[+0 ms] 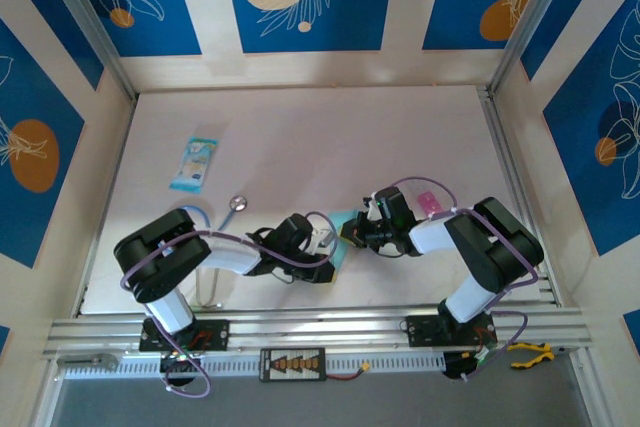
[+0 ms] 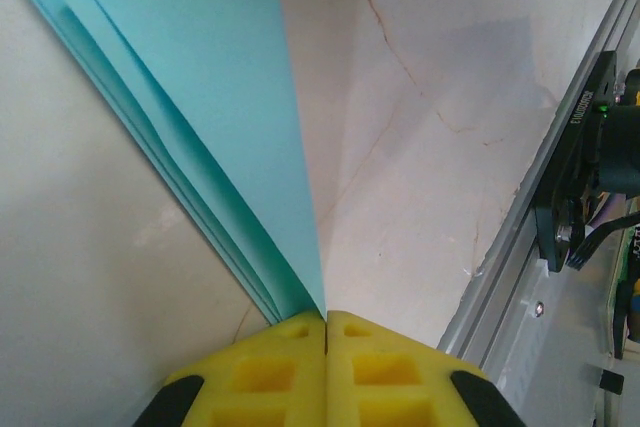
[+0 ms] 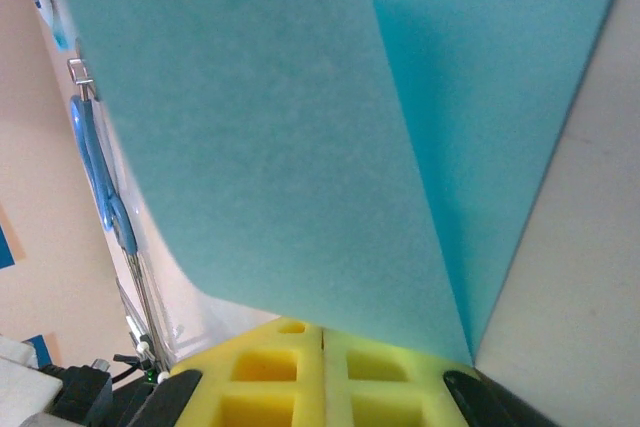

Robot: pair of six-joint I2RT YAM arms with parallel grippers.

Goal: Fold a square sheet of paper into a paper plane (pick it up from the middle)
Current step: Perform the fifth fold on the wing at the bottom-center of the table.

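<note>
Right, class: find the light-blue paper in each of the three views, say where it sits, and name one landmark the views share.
Top external: light-blue paper low centre, between left gripper and right gripper.
Left wrist: paper runs from top left down into the shut left gripper.
Right wrist: paper spreads across the top, rising from the shut right gripper.
Shared landmark: the pale table.

Lettering on the black bracket [image 2: 585,107], three o'clock, is too blurred to read. Print on the packet [image 1: 194,159], ten o'clock, is illegible.
</note>
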